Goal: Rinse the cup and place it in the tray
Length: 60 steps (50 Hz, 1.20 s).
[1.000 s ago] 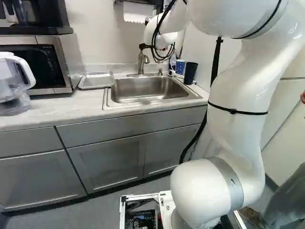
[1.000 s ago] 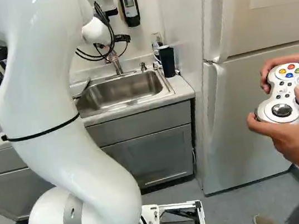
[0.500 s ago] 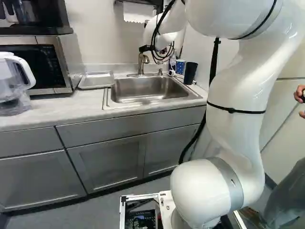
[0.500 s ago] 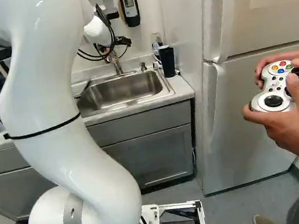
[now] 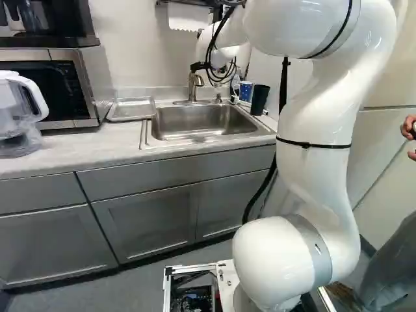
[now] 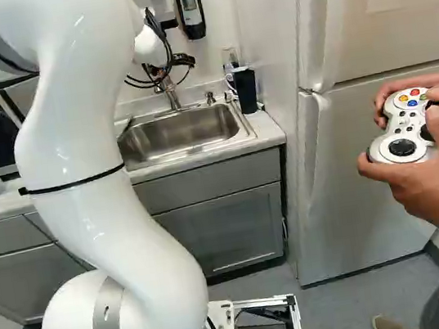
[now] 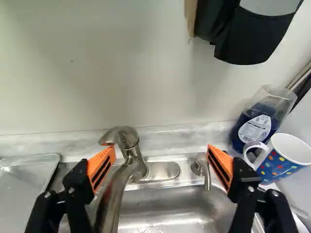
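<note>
I'd skirt the curved metal tap (image 7: pixel 119 184), end effector (image 7: pixel 161 151) wide open and empty, toward, probably, the blue dotted mug (image 7: pixel 277 166) rear-right on the pale bench (image 5: pixel 78 154).

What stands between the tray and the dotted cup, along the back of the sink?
Between the tray and the cup stand the faucet and a soap pump, shown in the wrist view.

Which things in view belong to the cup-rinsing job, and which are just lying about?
For the job:
- spotted mug or dark cup; can't tell which is meant
- faucet
- sink
- tray

Apparently just lying about:
- pitcher
- microwave
- bottle of blue liquid
</note>
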{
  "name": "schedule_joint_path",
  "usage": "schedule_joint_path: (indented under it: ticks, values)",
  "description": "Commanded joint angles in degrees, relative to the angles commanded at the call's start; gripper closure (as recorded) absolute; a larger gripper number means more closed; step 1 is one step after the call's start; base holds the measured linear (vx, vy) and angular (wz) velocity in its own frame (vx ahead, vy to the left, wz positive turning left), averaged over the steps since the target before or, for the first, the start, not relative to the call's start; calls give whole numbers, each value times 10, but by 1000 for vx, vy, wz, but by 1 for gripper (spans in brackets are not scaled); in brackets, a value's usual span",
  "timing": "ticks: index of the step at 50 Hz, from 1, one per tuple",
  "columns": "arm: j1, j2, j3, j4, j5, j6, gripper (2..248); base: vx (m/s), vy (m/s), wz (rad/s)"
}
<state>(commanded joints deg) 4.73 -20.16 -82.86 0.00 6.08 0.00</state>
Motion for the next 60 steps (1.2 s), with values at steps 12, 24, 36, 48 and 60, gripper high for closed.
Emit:
schedule_joint_path:
  ticks: [12, 24, 36, 48, 60]
  values:
    - [0, 0, 0, 0, 1, 0, 3, 0, 0, 0]
    - [0, 0, 0, 0, 16, 0, 3, 0, 0, 0]
    - [0, 0, 0, 0, 34, 0, 3, 0, 0, 0]
    - [0, 0, 0, 0, 53, 0, 3, 0, 0, 0]
    - [0, -5, -5, 0, 69, 0, 3, 0, 0, 0]
